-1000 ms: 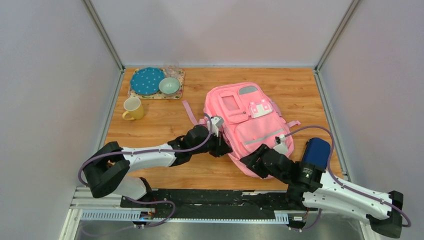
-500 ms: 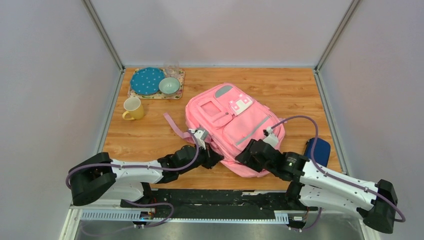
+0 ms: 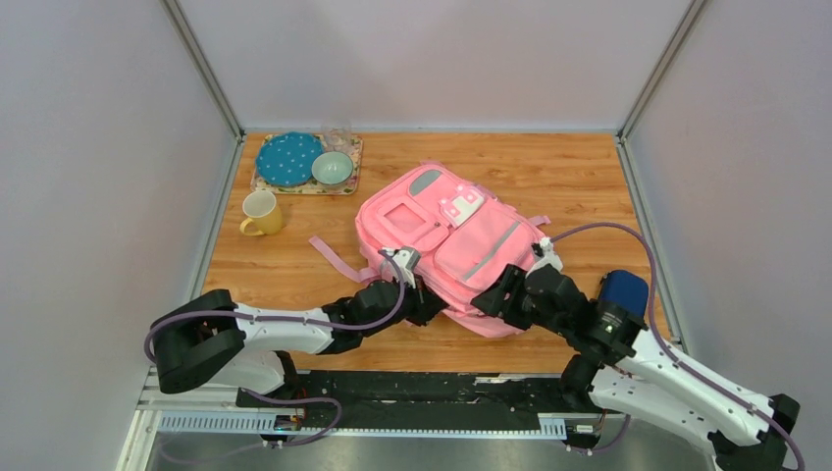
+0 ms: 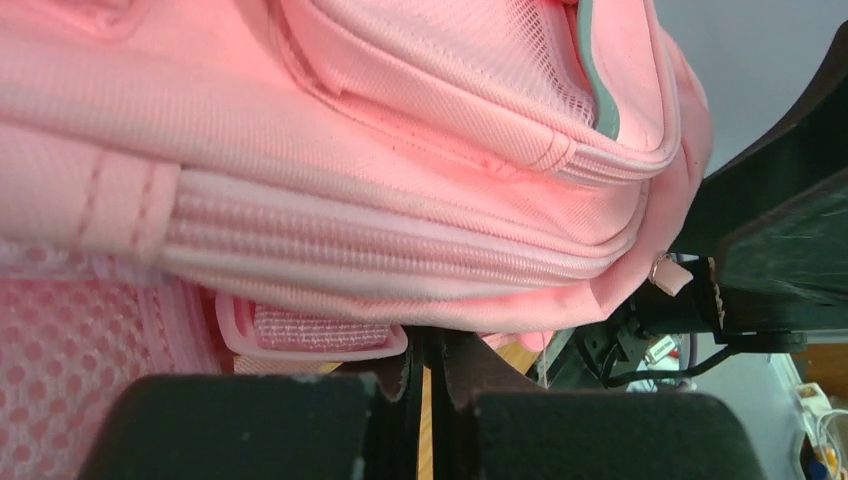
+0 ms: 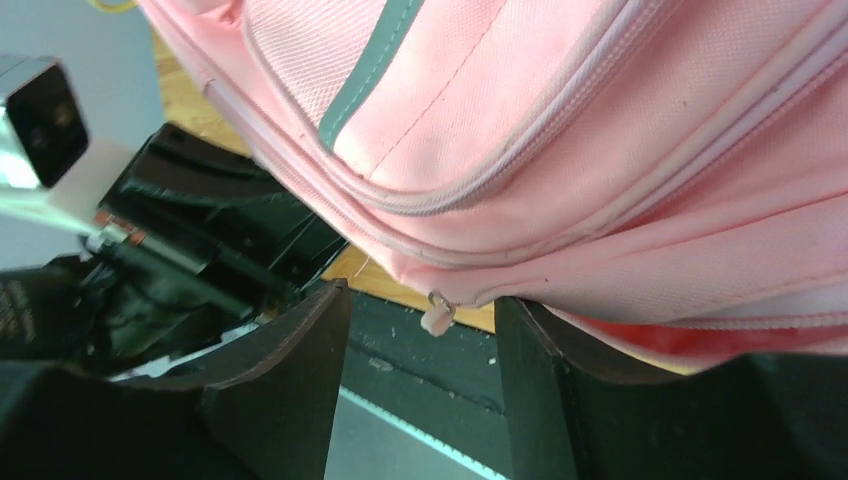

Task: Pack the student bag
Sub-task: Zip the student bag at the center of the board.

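Pink fabric marks the student bag [image 3: 442, 235], laid mid-table [image 3: 589, 186]. The left gripper [image 4: 432, 360] is pressed shut under its near edge; the right gripper [image 5: 420, 312] is spread open around a zip pull [image 5: 437, 318].

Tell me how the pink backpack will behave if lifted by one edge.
Probably floppy: the backpack is soft fabric and its strap lies limp on the table. Probably light for its size, being mostly cloth and mesh. It should slide rather than roll.
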Robot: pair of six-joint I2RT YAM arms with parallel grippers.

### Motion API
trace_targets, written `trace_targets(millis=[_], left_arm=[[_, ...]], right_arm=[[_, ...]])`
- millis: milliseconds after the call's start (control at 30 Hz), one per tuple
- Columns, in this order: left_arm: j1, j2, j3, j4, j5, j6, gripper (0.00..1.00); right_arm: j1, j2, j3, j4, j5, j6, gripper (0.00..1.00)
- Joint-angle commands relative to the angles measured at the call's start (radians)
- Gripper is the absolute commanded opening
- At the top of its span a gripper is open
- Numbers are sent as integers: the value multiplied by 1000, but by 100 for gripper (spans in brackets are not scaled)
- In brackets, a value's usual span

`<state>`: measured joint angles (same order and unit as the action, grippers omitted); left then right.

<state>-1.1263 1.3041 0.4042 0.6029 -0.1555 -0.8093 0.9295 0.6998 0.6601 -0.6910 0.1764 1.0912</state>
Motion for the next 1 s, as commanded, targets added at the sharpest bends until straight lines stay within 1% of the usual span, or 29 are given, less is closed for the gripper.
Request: trace_targets(millis=[0, 33, 133, 300, 367, 400, 500, 600, 733, 833, 867, 967], left_arm=[[-40, 40, 73, 34, 200, 110, 0], [-38, 49, 76, 43, 211, 120, 0], [-38, 76, 104, 41, 257, 166, 0], [-38, 98, 145, 20, 283, 235, 0], [-40, 96, 154, 5, 266, 255, 0], [-38, 95, 160, 1, 261, 274, 0], [-38, 87, 165, -12, 232, 297, 0], [-40, 81, 166, -23, 197, 309, 0], [-40, 61, 162, -43, 189, 317, 0], [-40, 28, 128, -40, 160, 306, 0], [-40, 3, 117, -38, 159, 302, 0], [-41, -55, 62, -34, 81, 274, 0]], right_arm=[[-12, -127, -42, 44, -78, 82, 57], [-11, -156, -56, 47, -110, 101, 56], [6, -177, -94, 51, -129, 162, 54], [92, -151, -100, 61, -75, 206, 52], [124, -132, -88, 70, -40, 232, 51], [159, -119, -82, 68, -26, 240, 51], [195, -105, -63, 61, 6, 263, 51], [209, -108, -60, 47, 18, 269, 51], [209, -123, -83, -25, 66, 286, 53], [209, -125, -114, -27, 118, 292, 56], [207, -117, -117, -28, 156, 292, 56], [203, -100, -117, -28, 236, 286, 59]])
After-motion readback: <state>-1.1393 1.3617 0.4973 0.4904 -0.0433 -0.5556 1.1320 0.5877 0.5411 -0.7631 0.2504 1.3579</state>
